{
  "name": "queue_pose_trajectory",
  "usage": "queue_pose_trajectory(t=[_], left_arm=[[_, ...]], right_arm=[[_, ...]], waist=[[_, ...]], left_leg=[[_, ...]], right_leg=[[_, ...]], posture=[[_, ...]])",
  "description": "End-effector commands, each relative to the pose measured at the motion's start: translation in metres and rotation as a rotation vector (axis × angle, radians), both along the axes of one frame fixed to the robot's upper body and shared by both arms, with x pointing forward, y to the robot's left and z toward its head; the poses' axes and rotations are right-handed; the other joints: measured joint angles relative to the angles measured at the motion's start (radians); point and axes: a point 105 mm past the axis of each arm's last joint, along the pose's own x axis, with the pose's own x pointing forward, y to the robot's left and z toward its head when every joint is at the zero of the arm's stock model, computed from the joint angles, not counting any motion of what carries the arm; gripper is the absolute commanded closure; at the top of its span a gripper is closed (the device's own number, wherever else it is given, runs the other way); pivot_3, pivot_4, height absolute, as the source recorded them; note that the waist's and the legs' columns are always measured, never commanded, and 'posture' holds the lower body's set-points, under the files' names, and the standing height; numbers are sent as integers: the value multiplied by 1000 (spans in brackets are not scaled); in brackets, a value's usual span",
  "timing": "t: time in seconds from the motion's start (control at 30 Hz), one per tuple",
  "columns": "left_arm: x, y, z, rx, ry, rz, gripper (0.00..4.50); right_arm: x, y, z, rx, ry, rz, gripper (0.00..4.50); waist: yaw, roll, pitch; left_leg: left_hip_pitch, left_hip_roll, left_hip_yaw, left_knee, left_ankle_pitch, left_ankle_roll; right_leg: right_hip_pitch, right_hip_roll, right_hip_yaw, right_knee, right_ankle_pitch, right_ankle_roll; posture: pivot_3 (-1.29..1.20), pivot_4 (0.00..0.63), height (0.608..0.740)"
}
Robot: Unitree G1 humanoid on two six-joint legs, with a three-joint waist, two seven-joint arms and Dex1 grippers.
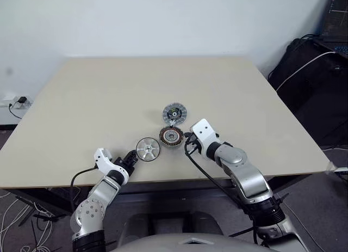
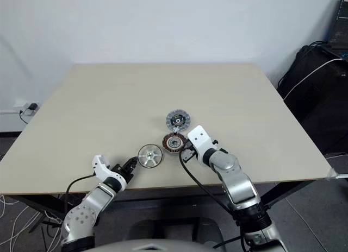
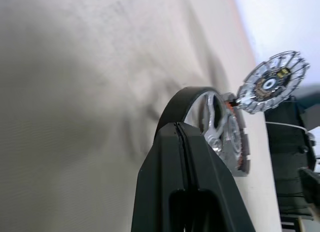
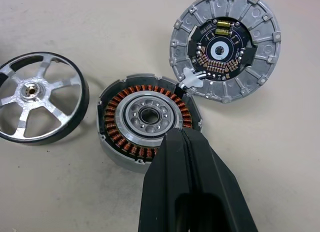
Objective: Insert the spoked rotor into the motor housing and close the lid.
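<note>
Left gripper (image 1: 132,157) shut beside spoked rotor (image 1: 148,149) near table (image 1: 65,170) edge | right gripper (image 4: 176,134) shut over motor housing (image 4: 148,119)

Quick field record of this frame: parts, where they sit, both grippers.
rotor: spoked rotor flat on table, not yet inserted
housing: motor housing open, windings showing, right of rotor
lid: lid off, dark face up, touching housing's far edge
left gripper: left gripper shut beside rotor's rim
right gripper: right gripper shut above housing's near wall
stage: rotor not gripped, still on table
</note>
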Motion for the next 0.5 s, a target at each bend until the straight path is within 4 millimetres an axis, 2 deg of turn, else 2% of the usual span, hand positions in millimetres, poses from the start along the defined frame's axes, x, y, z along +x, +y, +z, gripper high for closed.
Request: queue_pose_trajectory(t=[0.03,0.07,0.13,0.37,0.5], left_arm=[[4,-14,13,-12,-59,-2,4464],[4,-13,15,-8,-66,-3,4464],[4,-11,17,-12,-70,2,4097],[7,-9,18,-11,-70,-3,1901],[7,-12,17,-35,-63,-10,1901]], right_arm=[[5,-2,19,19,-70,-11,4500],[5,-2,19,19,-69,-12,4500],[5,-2,18,20,-68,-14,4500],[6,-1,19,21,-70,-11,4500],[7,-2,20,21,-74,-13,4500]], waist=[[0,0,0],[0,0,0],[0,0,0],[0,0,0],[0,0,0]], left_leg=[[0,0,0,0,0,0],[0,0,0,0,0,0],[0,0,0,0,0,0],[0,0,0,0,0,0],[0,0,0,0,0,0]], right_leg=[[0,0,0,0,0,0],[0,0,0,0,0,0],[0,0,0,0,0,0],[0,0,0,0,0,0],[0,0,0,0,0,0]], posture=[[0,0,740],[0,0,740],[0,0,740],[0,0,740],[0,0,740]])
